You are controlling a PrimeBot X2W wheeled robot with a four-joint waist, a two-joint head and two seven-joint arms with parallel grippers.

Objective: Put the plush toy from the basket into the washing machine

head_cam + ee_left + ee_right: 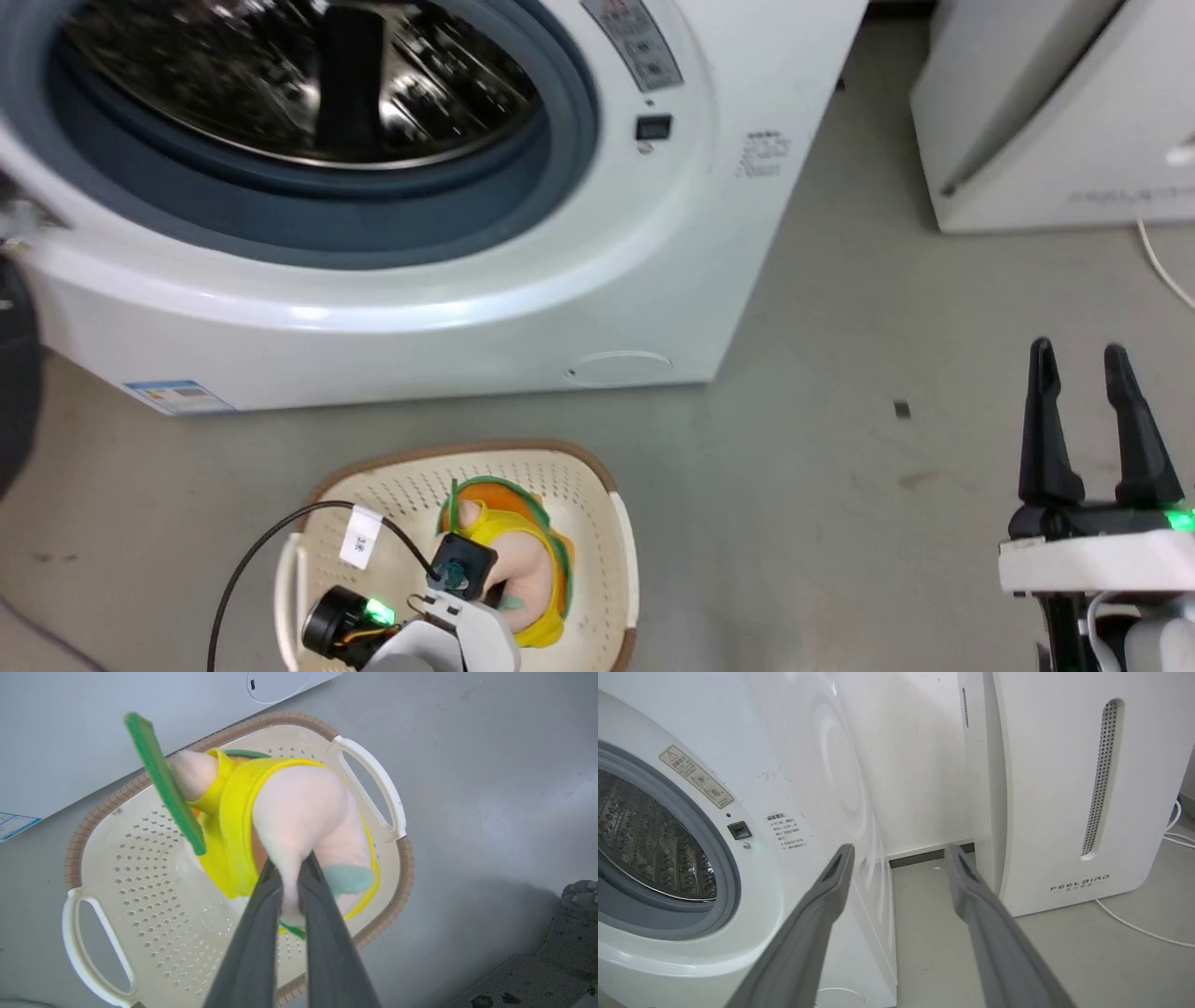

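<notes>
Pink-and-yellow plush toy (299,807) pinched by the left gripper (290,877) over the basket (154,891); right gripper (899,848) hangs spread apart near the washing machine (752,756).

I have the basket (397,499) on the floor (822,467), just before the washing machine (523,308). The plush toy (523,551) sits within its rim, caught in my left claw (289,877). Another appliance (1055,121) stands right of the washer, and my right claw (1078,350) is well right of the basket.
</notes>
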